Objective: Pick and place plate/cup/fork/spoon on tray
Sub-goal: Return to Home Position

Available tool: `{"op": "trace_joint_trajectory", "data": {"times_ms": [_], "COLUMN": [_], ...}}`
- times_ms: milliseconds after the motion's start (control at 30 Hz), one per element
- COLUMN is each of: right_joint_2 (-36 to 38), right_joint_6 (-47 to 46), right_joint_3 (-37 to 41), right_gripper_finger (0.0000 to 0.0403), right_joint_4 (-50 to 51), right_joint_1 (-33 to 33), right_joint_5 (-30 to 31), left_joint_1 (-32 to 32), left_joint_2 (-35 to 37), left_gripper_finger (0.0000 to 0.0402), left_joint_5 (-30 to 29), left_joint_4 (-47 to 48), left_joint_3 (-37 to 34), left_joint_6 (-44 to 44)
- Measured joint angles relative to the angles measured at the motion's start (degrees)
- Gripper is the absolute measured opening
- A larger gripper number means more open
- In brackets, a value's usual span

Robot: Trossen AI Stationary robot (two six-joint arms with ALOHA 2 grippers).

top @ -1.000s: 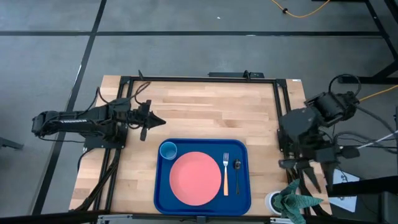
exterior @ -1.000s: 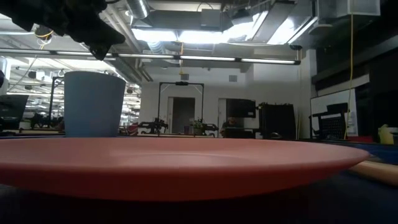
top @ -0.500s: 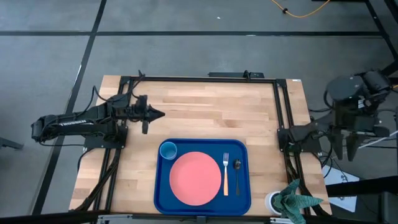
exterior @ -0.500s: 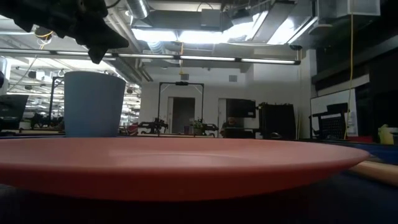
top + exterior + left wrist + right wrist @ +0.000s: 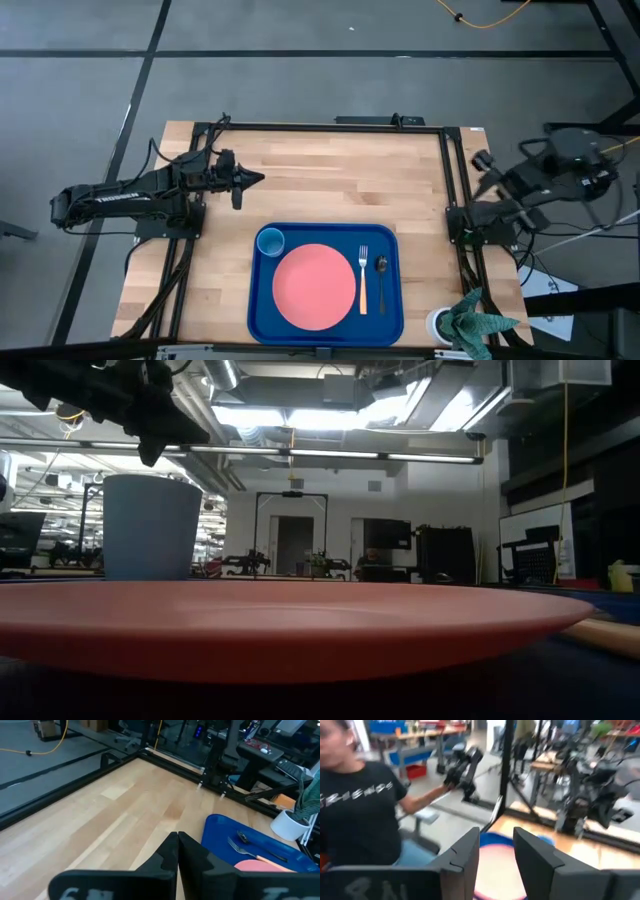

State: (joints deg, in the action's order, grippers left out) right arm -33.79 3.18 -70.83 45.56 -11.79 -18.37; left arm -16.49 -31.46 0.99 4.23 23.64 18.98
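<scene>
Since the plate (image 5: 314, 286), the cup (image 5: 270, 241), the fork (image 5: 363, 279) and the spoon (image 5: 381, 269) all lie inside the tray (image 5: 391, 314), the sorting looks complete, and the remaining danger is disturbance rather than a missed pick. The cup stands in the tray's far-left corner, just beside the plate; the fork lies right of the plate with the spoon next to it, near the tray's right rim.

The left gripper (image 5: 253, 180) hangs over bare table (image 5: 340, 180) beyond the tray, its fingers pressed together with nothing between them, as the left wrist view (image 5: 178, 851) confirms. If this arm swings back low toward its base, it could clip the cup, which is the tallest and lightest piece and would tip or slide easily.

The right gripper (image 5: 495, 851) is above the table's right edge, fingers slightly parted and empty. Its wrist view shows a person (image 5: 355, 810) close by, so any fast sweep of that arm risks contact. A white pot with a green plant (image 5: 465, 319) sits at the table's near-right corner, and a low return could knock it over.

The fork and spoon lie close together; a bump to the tray could send them against each other or up against the rim.
</scene>
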Motion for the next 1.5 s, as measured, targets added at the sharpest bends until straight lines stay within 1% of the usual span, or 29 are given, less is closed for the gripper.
{"op": "trace_joint_trajectory", "data": {"times_ms": [100,167,267,333,467,533,600,700,833,1067,1300,1367,1500], "right_joint_2": [1.1,1.8,3.7,5.7,11.5,14.4,17.3,20.7,23.5,27.7,32.4,33.8,33.6], "right_joint_6": [0.1,-0.5,-2.6,-5.3,-7.4,-7.5,-8.6,-9.2,-9.0,-7.5,-9.3,-10.6,-11.7], "right_joint_3": [4.8,7.0,12.4,17.3,27.8,33.2,38.0,44.2,49.7,55.4,61.2,62.1,63.2], "right_gripper_finger": [0.0124,0.0124,0.0124,0.0124,0.0124,0.0124,0.0124,0.0124,0.0124,0.0124,0.0124,0.0124,0.0124], "right_joint_4": [-7.1,-6.6,-6.7,-10.6,-24.3,-28.0,-31.8,-38.4,-39.3,-38.3,-38.0,-36.9,-36.8], "right_joint_1": [0.0,0.0,0.0,0.0,0.0,0.0,0.0,0.0,0.0,0.0,0.0,0.0,0.0], "right_joint_5": [0.6,1.1,6.1,7.6,5.9,5.0,4.8,4.8,4.9,8.2,11.3,13.8,20.2], "left_joint_1": [0.0,0.0,0.0,0.0,0.0,0.1,0.3,1.2,2.4,3.5,3.6,3.6,3.5], "left_joint_2": [0.0,0.0,0.0,0.0,0.0,0.0,0.0,0.0,0.6,2.8,4.5,4.5,4.5], "left_gripper_finger": [0.0,0.0,0.0,0.0,0.0,0.0,0.0,0.0,0.0,0.0,0.0,0.0,0.0], "left_joint_5": [0.0,0.0,0.0,0.0,0.1,0.9,2.2,4.1,4.5,4.5,4.2,4.2,4.2], "left_joint_4": [0.1,0.1,0.2,0.1,0.0,-0.2,-2.9,-9.5,-19.1,-33.3,-33.4,-33.4,-33.3], "left_joint_3": [0.0,0.0,0.0,0.0,0.0,-0.1,-1.4,-5.7,-12.7,-22.9,-23.1,-23.1,-23.1], "left_joint_6": [0.0,0.0,0.4,0.4,0.1,-0.9,-1.4,-1.6,-1.2,1.8,-0.1,0.0,0.4]}}
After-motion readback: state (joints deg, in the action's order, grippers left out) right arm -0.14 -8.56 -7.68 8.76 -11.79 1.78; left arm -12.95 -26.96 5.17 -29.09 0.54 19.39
